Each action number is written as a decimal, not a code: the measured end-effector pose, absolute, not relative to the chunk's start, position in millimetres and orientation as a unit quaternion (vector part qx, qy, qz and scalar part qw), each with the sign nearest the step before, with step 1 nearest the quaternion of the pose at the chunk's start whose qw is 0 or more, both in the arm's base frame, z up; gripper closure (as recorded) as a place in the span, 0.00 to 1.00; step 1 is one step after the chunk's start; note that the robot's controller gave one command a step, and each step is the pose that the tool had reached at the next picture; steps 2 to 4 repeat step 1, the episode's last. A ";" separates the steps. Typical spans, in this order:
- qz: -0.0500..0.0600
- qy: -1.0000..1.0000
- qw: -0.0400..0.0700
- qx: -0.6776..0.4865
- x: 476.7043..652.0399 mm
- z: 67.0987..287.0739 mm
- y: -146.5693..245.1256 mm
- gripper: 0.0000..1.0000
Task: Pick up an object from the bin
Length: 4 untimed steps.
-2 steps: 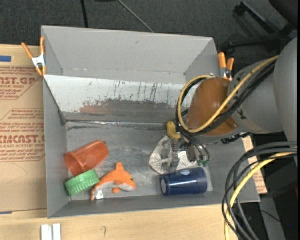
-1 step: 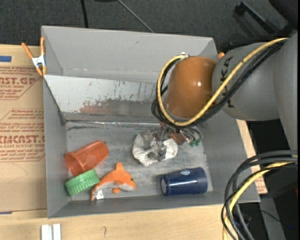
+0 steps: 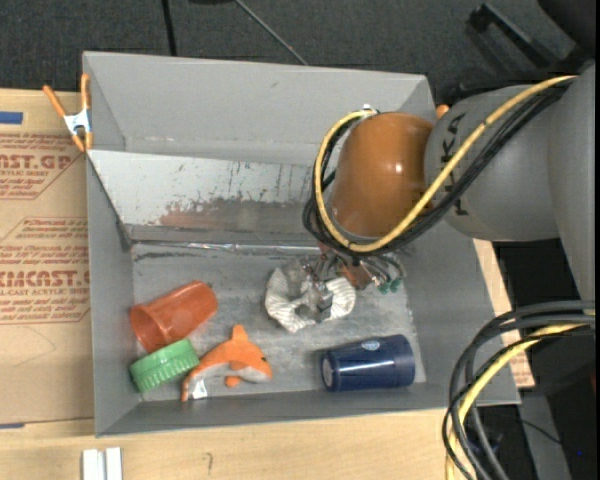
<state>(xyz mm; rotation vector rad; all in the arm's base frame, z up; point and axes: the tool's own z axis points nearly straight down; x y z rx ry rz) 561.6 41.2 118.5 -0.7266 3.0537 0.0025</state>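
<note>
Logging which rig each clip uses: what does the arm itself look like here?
A thick, rounded grey arm with dark lettering on its side. Its wrist wears a glossy orange-brown dome cover, ringed by looped yellow and black cables. Below it sits a small dark metal gripper.

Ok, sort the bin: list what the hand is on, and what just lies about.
Job in hand:
hand
white crumpled wad beneath it

Lying about:
orange cup
green lid
orange toy fish
dark blue can
</note>
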 end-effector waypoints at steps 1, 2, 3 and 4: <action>0.000 0.970 0.002 -0.243 563.9 212.8 42.3 1.00; 0.000 0.970 0.002 -0.243 563.9 212.8 42.3 1.00; 0.000 0.970 0.002 -0.243 563.9 212.8 42.3 1.00; 0.000 0.970 0.002 -0.243 563.9 212.8 42.3 1.00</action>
